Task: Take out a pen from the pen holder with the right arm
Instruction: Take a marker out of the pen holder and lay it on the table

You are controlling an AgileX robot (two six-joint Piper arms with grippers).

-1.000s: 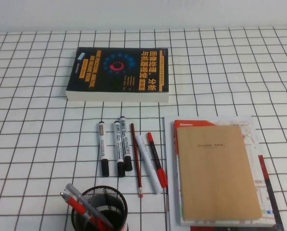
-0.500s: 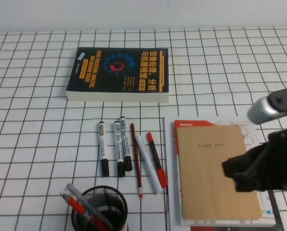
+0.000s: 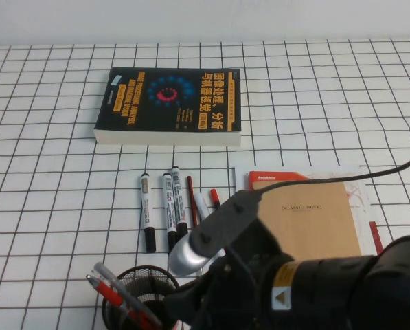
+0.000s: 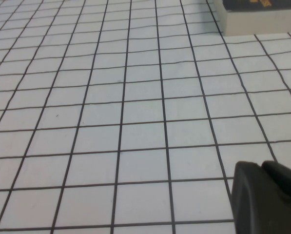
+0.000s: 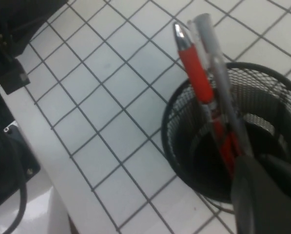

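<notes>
Right gripper [image 5: 260,168], jaws shut and empty, hangs right over the holder's [image 5: 184,131] rim. Red pen [image 5: 196,73] and grey pen [image 5: 216,58] stand inside, their tops slanting toward the robot's left, away from the gripper. Left gripper [image 4: 267,195] sits parked over cloth [image 4: 135,97], well apart.

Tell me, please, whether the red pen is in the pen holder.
In: the red pen leans inside the pen holder. Right gripper, shut, hovers by its rim; left gripper over the table.

Brown notebook [image 3: 321,220] seemingly reads "CLASSIC NOTE"; black book [image 3: 169,103] carries a Chinese title.
</notes>
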